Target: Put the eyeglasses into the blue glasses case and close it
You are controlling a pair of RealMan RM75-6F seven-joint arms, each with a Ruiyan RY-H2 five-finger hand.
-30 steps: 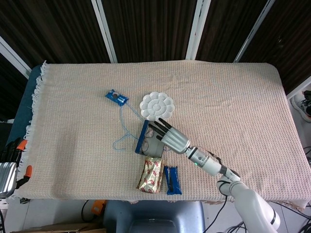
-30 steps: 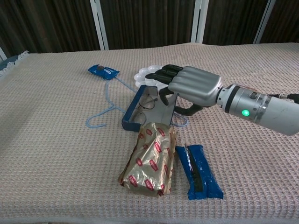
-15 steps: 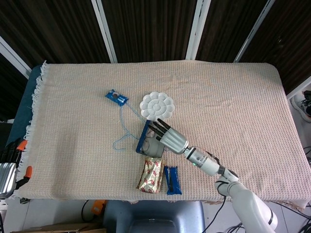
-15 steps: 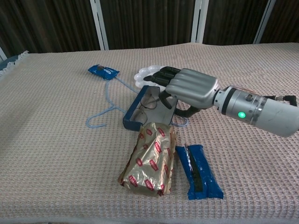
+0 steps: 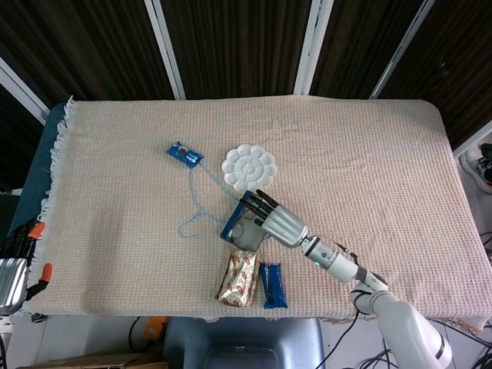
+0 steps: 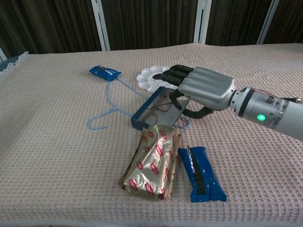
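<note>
The blue glasses case point(image 6: 143, 116) lies open near the middle of the table, tilted, with its grey lining showing. The thin-framed eyeglasses point(image 6: 160, 105) lie inside it. My right hand point(image 6: 204, 87) reaches in from the right and grips the case: one dark finger hooks inside it and the thumb is outside its right edge, with the other fingers stretched out above. In the head view the same hand point(image 5: 278, 223) covers the right half of the case point(image 5: 234, 228). My left hand shows only in the head view, at the left.
A gold and red wrapped snack point(image 6: 151, 161) lies just in front of the case, with a blue wrapped bar point(image 6: 201, 173) to its right. Behind the case are a white flower-shaped palette point(image 6: 149, 78), a light-blue clothes hanger and a small blue packet point(image 6: 104, 72).
The right hand has shifted right with the case, which has swung round and now tilts lower. The other objects have not moved.
</note>
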